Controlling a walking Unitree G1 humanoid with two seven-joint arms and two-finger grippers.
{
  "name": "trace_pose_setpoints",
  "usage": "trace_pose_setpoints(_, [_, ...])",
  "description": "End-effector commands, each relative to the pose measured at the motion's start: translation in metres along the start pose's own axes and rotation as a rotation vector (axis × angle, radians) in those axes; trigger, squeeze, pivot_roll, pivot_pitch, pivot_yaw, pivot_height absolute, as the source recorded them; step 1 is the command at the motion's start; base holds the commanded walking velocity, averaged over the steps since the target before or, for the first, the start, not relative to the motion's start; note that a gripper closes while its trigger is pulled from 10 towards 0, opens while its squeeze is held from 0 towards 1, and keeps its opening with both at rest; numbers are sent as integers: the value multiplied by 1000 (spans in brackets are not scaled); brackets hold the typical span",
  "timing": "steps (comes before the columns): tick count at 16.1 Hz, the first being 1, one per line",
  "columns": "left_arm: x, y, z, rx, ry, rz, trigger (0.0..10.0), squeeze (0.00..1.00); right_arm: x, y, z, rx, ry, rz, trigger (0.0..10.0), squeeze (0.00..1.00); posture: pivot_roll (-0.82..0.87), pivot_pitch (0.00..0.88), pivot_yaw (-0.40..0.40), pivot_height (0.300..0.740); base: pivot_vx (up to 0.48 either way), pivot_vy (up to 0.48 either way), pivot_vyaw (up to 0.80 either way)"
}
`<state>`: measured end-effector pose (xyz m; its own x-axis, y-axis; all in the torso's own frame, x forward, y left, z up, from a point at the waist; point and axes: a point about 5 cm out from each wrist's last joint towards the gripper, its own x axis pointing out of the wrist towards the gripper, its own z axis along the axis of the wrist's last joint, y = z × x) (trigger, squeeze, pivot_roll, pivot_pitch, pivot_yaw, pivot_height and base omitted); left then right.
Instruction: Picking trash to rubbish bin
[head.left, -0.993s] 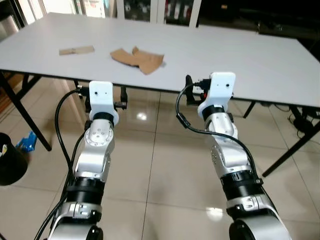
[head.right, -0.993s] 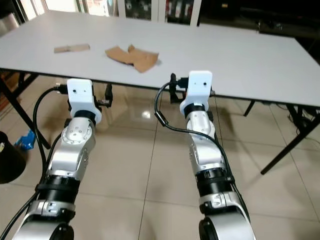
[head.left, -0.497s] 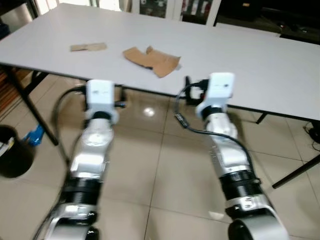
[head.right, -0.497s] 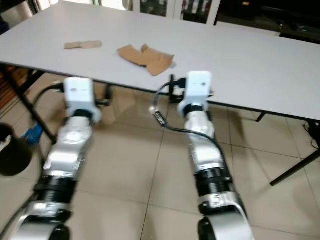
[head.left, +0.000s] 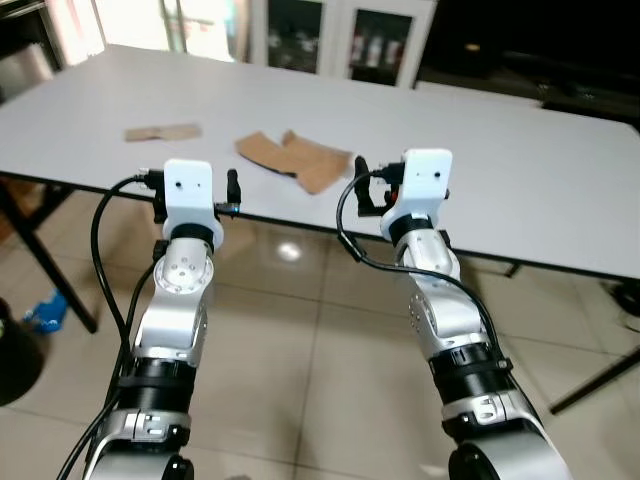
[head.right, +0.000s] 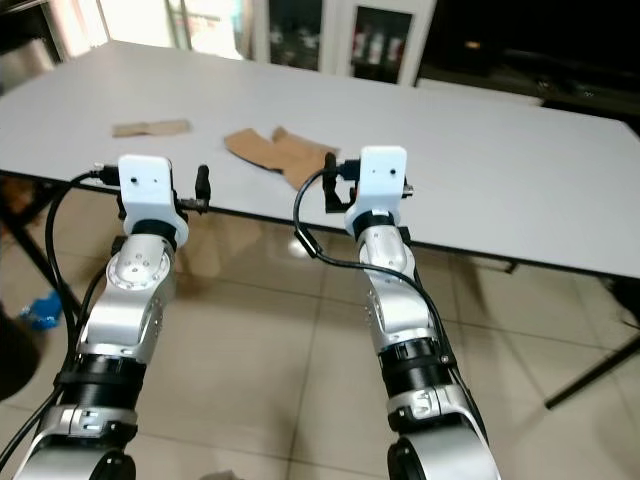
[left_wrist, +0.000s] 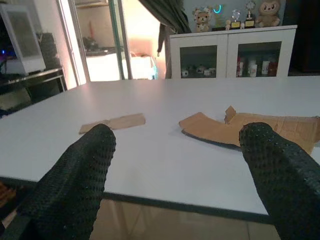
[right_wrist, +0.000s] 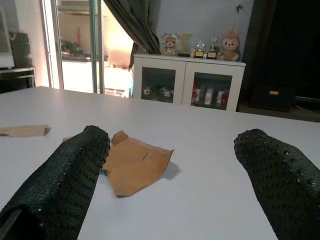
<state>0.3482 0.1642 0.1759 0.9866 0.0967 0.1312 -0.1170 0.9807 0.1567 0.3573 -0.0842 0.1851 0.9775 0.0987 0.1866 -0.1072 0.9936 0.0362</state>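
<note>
Currently the left tool (left_wrist: 175, 165) is raised at the near edge of the white counter (head.left: 520, 170), fingers (left_wrist: 75, 180) spread wide and holding nothing. The right tool (right_wrist: 170, 175) is level beside it, likewise wide apart and empty. Beyond both, a crumpled brown cardboard piece (head.left: 295, 160) lies flat on the counter, well apart from the fingertips. A smaller cardboard strip (head.left: 162, 132) lies further to the left. A white glass-door cabinet (right_wrist: 187, 85) stands behind the counter.
</note>
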Motion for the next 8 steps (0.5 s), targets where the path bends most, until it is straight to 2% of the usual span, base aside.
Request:
trace_pose_setpoints(1, [-1, -14, 3, -1, -5, -49, 10000, 0, -1, -16, -1, -7, -3, -44, 10000, 0, 3, 6, -57, 740, 386, 0, 0])
trace_pose_setpoints(8, [-3, -16, 1, 3, 6, -68, 10000, 0, -2, -14, -3, 2, 6, -41, 10000, 0, 3, 8, -53, 740, 434, 0, 0])
